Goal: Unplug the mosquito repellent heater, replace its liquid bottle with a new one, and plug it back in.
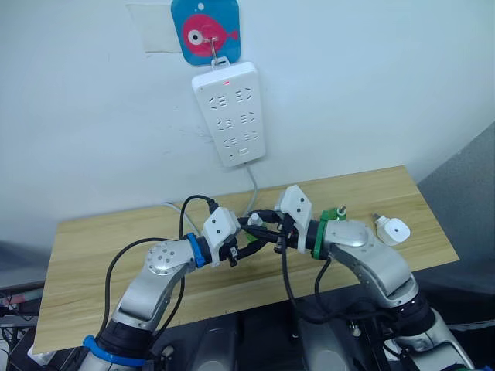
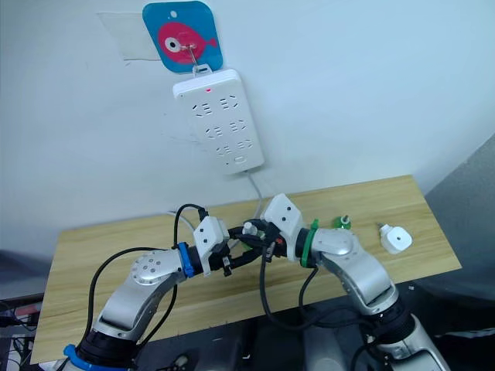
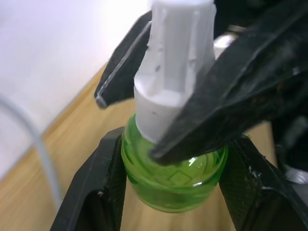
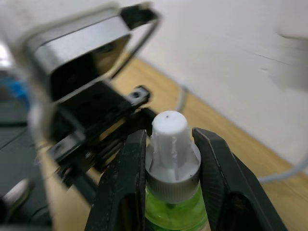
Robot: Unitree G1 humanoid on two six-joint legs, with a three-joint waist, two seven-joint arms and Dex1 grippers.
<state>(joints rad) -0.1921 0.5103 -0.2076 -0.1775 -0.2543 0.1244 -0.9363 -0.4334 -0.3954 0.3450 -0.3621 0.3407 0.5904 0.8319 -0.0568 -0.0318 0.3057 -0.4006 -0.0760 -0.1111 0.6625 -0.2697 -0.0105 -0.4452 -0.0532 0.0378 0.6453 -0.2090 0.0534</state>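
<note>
Lying unplugged on the tabletop [image 1: 93,255] near its right end, the mosquito repellent heater [image 1: 393,230] is kept well apart from both arms. A green liquid bottle [image 3: 173,178] is clamped at its body by the left gripper [image 3: 173,192] and at its white cap [image 4: 171,139] by the right gripper [image 4: 169,159]. A second green bottle [image 1: 337,212] is stood behind. A power strip [image 1: 230,112] is hung on the wall.

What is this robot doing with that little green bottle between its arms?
Both claws are gripping one small green liquid bottle above the wooden table: the left claw holds its green body, the right claw pinches its white cap. The small white rounded heater lies unplugged on the table near another green bottle. The white power strip hangs on the wall.
</note>
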